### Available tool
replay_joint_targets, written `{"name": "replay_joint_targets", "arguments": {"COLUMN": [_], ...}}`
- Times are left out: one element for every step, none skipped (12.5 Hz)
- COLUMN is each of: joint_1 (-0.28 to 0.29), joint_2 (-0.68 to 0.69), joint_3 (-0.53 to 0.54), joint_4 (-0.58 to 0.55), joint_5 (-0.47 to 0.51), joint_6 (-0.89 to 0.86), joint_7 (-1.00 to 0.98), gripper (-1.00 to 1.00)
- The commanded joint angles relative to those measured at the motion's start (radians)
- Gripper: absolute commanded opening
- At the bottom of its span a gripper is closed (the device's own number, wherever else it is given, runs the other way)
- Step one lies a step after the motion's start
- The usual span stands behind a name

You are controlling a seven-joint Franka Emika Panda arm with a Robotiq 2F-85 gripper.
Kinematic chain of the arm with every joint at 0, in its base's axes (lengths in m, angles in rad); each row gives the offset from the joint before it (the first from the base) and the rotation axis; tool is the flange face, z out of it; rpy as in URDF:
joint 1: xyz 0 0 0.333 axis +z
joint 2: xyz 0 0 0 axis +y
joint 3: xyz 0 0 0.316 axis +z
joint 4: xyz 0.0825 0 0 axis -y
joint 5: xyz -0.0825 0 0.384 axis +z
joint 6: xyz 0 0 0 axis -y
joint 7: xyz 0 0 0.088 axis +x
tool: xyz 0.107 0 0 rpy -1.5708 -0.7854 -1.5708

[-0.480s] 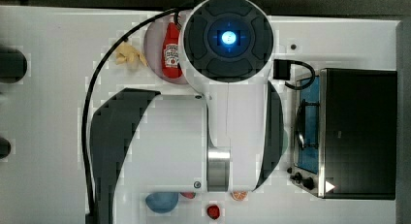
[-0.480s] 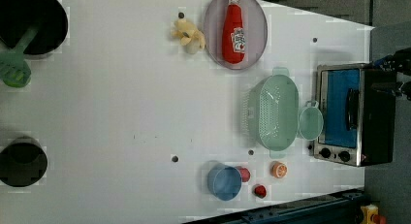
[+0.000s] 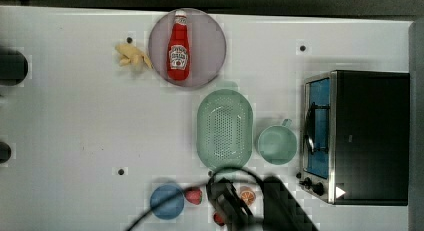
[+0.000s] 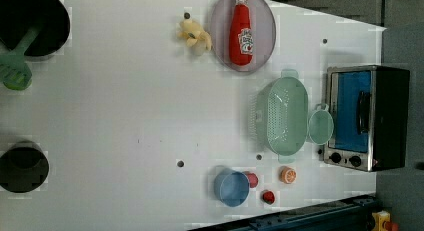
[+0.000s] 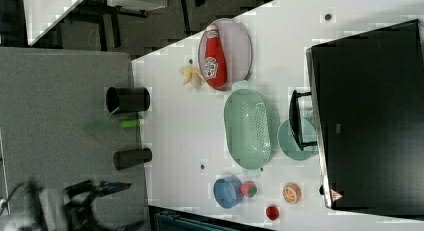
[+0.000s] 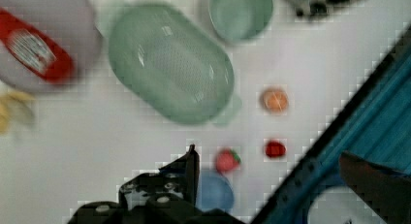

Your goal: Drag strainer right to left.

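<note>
1. The strainer (image 3: 224, 128) sits flat on the white table (image 3: 90, 121), mouth up, its long axis running up and down in the top view.
2. Just beside it, on the top view's right, stands a mint-green cup (image 3: 276, 145), and past the cup a toaster oven (image 3: 357, 136) with a blue door.
3. Toward the top view's top edge, a grey plate (image 3: 210, 46) carries a red ketchup bottle (image 3: 178, 53) lying on its side; the plate's rim comes close to the strainer's tab handle.
4. A yellow toy (image 3: 132, 56) lies just beside the plate on the top view's left.
5. Near the top view's bottom edge are a blue bowl (image 3: 167, 201), a strawberry (image 3: 194, 195) touching it, and an orange slice (image 3: 247, 195).
6. The gripper (image 6: 192, 158) hangs above the table near the blue bowl, well apart from the strainer, holding nothing; in the wrist view two dark fingers show, and the jaws are released, standing wide.
7. In the left view, two black pots (image 4: 35, 21) sit at the far side of the table, a green spatula (image 4: 15, 66) leaning out of one.
</note>
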Motion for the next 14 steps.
{"name": "replay_joint_targets", "arguments": {"joint_1": [-0.005, -0.005, -0.005, -0.005, -0.005, -0.003, -0.003, -0.003, -0.003, -0.003, -0.003, -0.003, -0.003, -0.003], "joint_2": [0.093, 0.114, 0.140, 0.168, 0.201, 0.238, 0.278, 0.323, 0.373, 0.428, 0.487, 0.547, 0.607, 0.665], "joint_3": [-0.004, -0.003, -0.002, 0.000, 0.005, 0.012, 0.020, 0.028, 0.037, 0.045, 0.052, 0.056, 0.058, 0.058], "joint_4": [-0.099, -0.140, -0.182, -0.225, -0.267, -0.306, -0.342, -0.374, -0.391, -0.392, -0.386, -0.376, -0.366, -0.359], "joint_5": [0.019, 0.019, 0.019, 0.019, 0.019, 0.019, 0.019, 0.019, 0.019, 0.019, 0.019, 0.019, 0.019, 0.019], "joint_6": [0.075, 0.114, 0.163, 0.219, 0.287, 0.362, 0.445, 0.536, 0.626, 0.700, 0.757, 0.804, 0.851, 0.906], "joint_7": [0.073, 0.094, 0.135, 0.195, 0.260, 0.315, 0.363, 0.408, 0.454, 0.495, 0.524, 0.534, 0.539, 0.546], "gripper": [1.00, 1.00, 1.00, 1.00, 1.00, 1.00, 1.00, 1.00, 1.00, 1.00, 1.00, 1.00, 1.00, 1.00]}}
